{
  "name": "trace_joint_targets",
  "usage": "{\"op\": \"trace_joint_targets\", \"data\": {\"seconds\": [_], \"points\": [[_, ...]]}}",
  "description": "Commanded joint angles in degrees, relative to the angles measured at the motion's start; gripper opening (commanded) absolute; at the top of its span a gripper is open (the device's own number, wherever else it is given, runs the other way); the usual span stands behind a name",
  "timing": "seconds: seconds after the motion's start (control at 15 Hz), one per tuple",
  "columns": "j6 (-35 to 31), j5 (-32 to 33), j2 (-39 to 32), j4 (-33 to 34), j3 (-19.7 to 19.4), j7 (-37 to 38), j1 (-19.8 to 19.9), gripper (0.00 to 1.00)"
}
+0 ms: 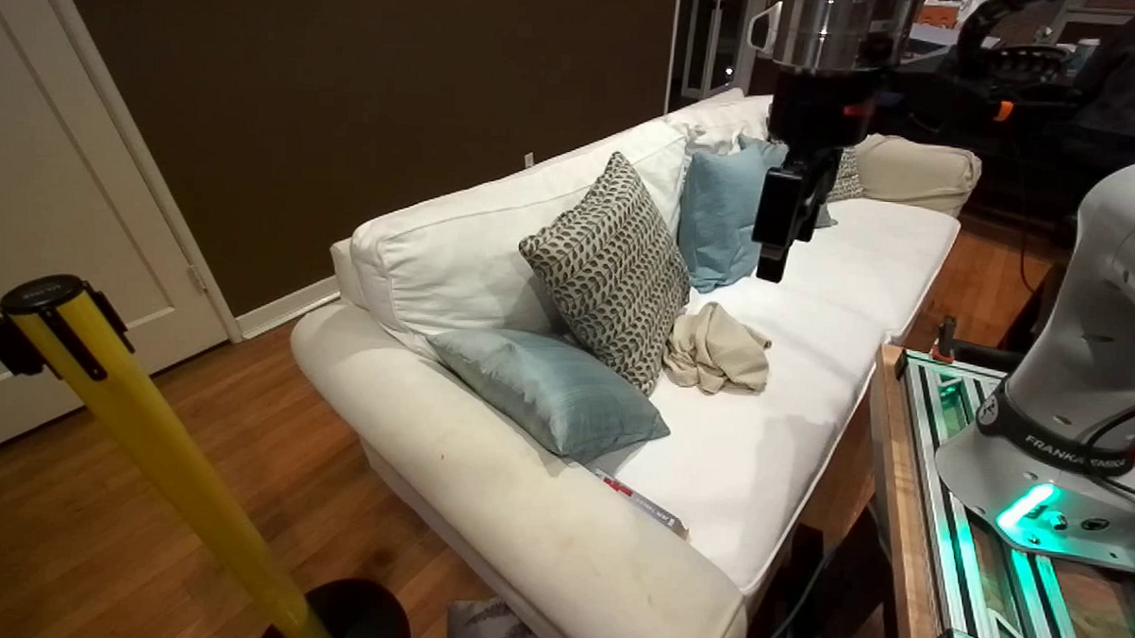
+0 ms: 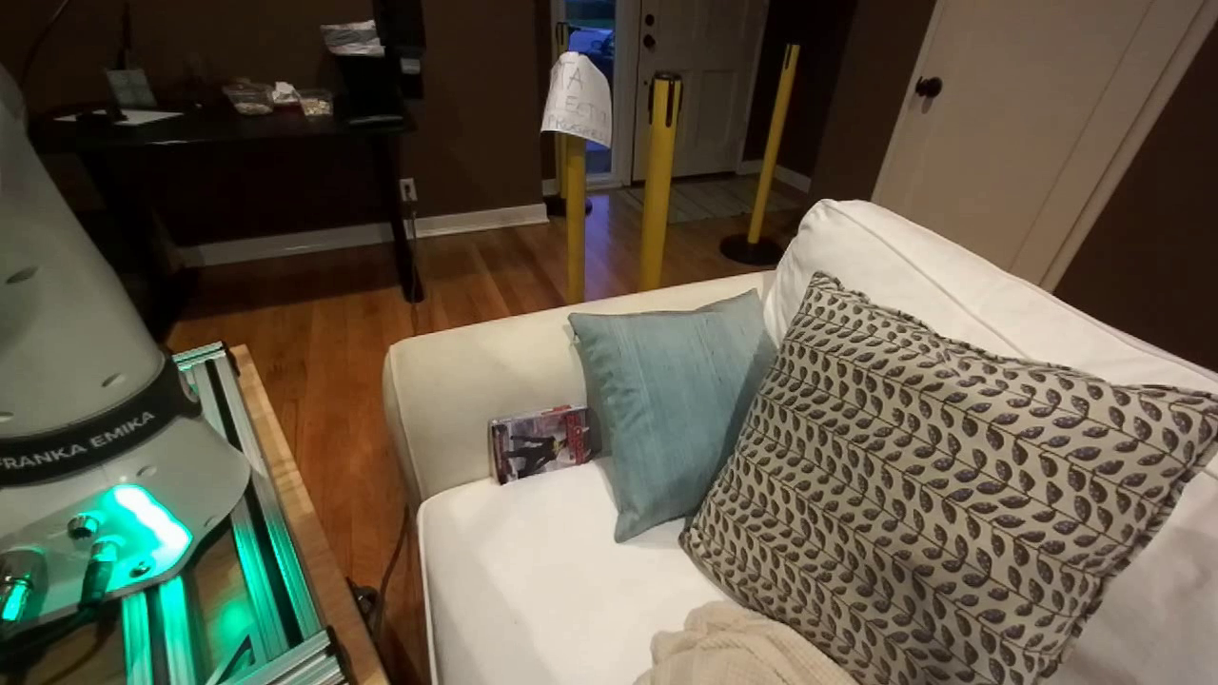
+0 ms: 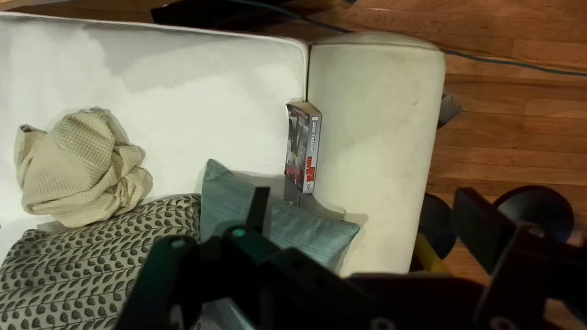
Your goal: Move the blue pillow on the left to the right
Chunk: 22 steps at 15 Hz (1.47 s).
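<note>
The blue pillow (image 1: 551,389) is dusty grey-blue and leans at the sofa's near armrest, beside the patterned pillow (image 1: 617,264). It also shows between armrest and patterned pillow in an exterior view (image 2: 676,409). In the wrist view the blue pillow (image 3: 298,224) is partly hidden behind one finger. My gripper (image 1: 790,218) is raised above the sofa seat, apart from the pillow. In the wrist view the gripper (image 3: 369,215) is open, fingers wide apart, with nothing between them. A slightly brighter blue pillow (image 1: 722,211) stands farther along the backrest, partly hidden by the gripper.
A beige cloth (image 1: 717,348) lies crumpled on the white seat; it also shows in the wrist view (image 3: 82,169). A book (image 2: 542,442) stands against the armrest (image 3: 376,137). A yellow post (image 1: 166,447) stands outside the armrest. The robot's table edge (image 1: 901,501) faces the sofa.
</note>
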<state>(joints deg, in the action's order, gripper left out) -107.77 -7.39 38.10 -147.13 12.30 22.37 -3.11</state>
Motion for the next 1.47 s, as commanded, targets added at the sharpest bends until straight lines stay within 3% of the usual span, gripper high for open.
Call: {"op": "trace_joint_targets", "data": {"seconds": [0.0,1.07,1.4], "points": [[0.11,0.1,-0.04,0.09,-0.14,0.06,-0.13,1.0],[0.11,0.1,-0.04,0.09,-0.14,0.06,-0.13,1.0],[-4.89,-0.2,-5.75,2.49,-0.44,2.06,1.82,1.0]]}}
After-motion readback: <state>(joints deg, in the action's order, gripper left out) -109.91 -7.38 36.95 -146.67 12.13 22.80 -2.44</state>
